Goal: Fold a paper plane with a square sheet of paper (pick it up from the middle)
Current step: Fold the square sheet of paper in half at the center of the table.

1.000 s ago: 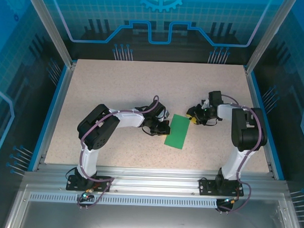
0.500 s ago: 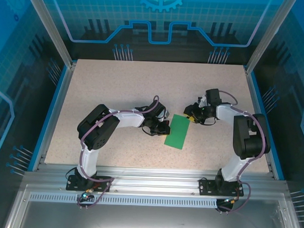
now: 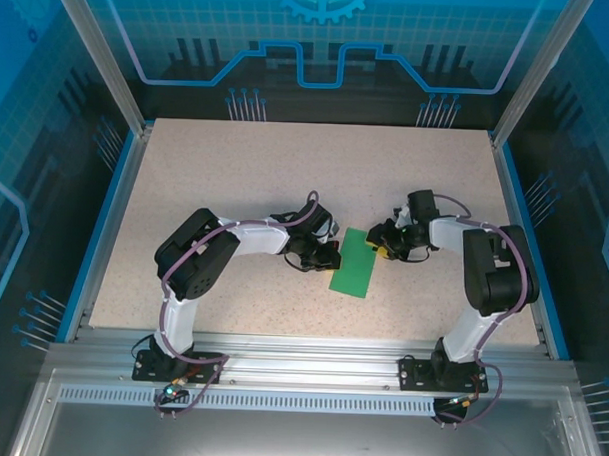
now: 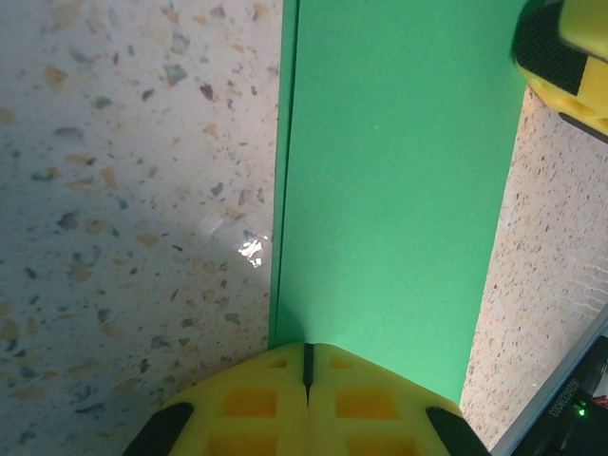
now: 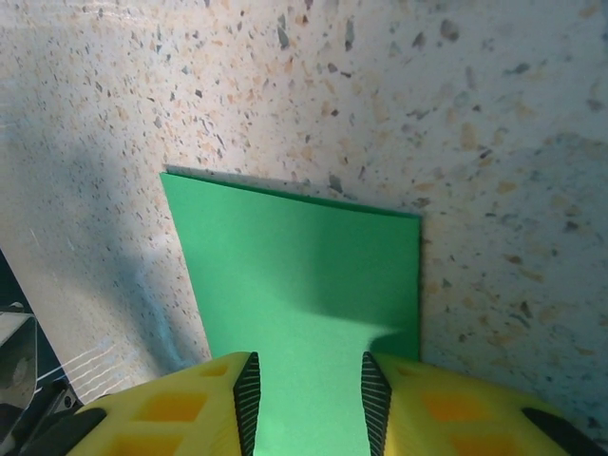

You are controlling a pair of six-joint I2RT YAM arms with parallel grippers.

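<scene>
Top external: the square sheet of paper (image 3: 354, 263) is seen as 1 narrow green rectangle, laid flat on the table (image 3: 236, 176) between the 2 arms.
Left wrist: the left gripper (image 4: 306, 359) is seen fully closed at the paper's edge; a grip on the paper cannot be told.
Right wrist: the right gripper (image 5: 309, 378) is held narrowly parted over the paper's end, with green seen between its fingers (image 5: 171, 408).
</scene>
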